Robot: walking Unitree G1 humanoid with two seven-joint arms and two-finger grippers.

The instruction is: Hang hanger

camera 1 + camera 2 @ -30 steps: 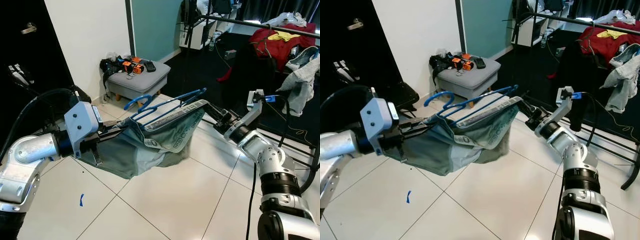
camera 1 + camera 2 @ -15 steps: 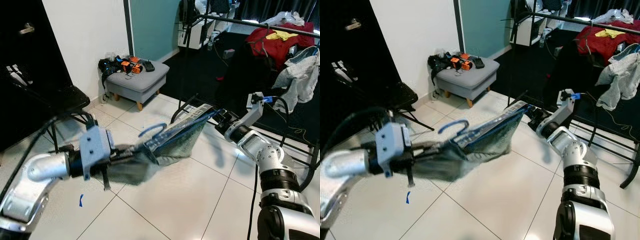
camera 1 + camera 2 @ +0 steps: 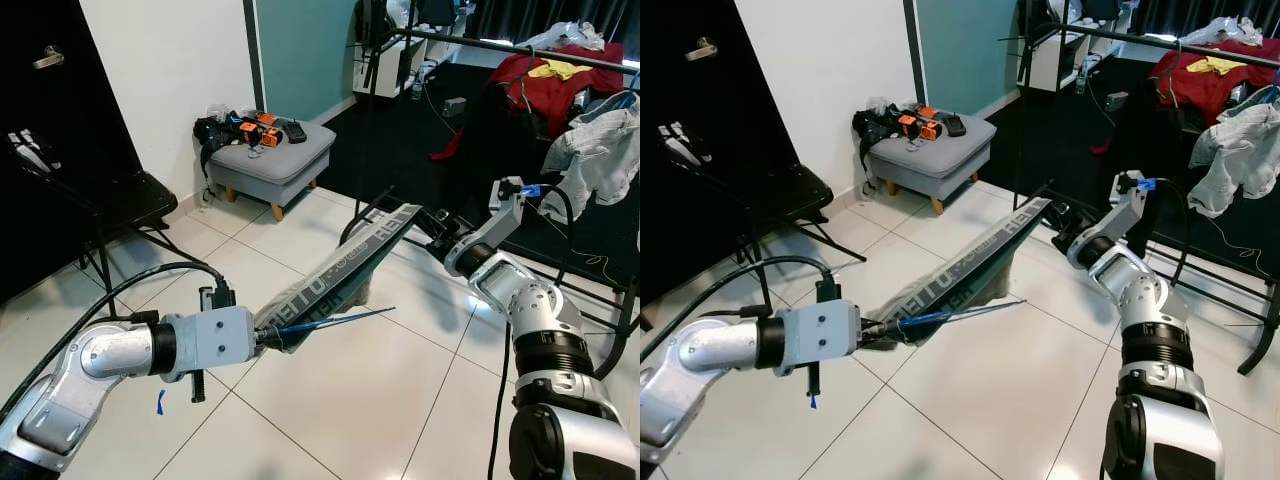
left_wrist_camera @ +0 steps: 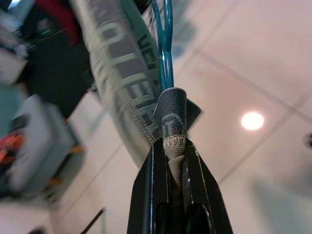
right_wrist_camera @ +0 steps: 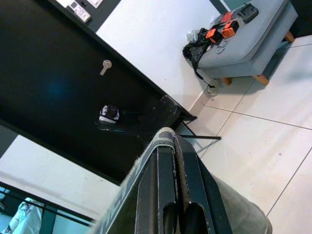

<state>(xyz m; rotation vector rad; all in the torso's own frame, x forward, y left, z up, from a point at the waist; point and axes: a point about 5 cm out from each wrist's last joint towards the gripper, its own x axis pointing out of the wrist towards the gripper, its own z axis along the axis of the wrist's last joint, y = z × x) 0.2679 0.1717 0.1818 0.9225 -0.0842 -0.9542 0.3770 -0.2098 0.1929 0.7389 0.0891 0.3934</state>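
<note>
Between the two pincers, above the white tiled floor (image 3: 330, 400), a grey-green garment with a lettered waistband (image 3: 340, 275) is stretched taut into a long slanting band. The left gripper (image 3: 262, 340) holds its lower end, fingers (image 4: 146, 195) pressed together on a folded bit of waistband, as the left wrist view shows. The right gripper (image 3: 432, 228) pinches the upper end of the same band, its fingers (image 5: 161, 195) closed over the cloth edge. The blue hanger (image 3: 335, 322) lies just beside the left gripper, one thin arm of it jutting out from the cloth near the fingertips toward the robot's right, along the underside of the garment; whether the left fingers also grip the hanger itself cannot be told. Beyond the right gripper stands a black clothes rail (image 3: 500, 45), with red and grey clothes (image 3: 560, 90) heaped past it. Beyond the left gripper are a grey footstool (image 3: 270, 160) carrying small orange and black items and a black folding chair (image 3: 120, 200) against the dark door.
</note>
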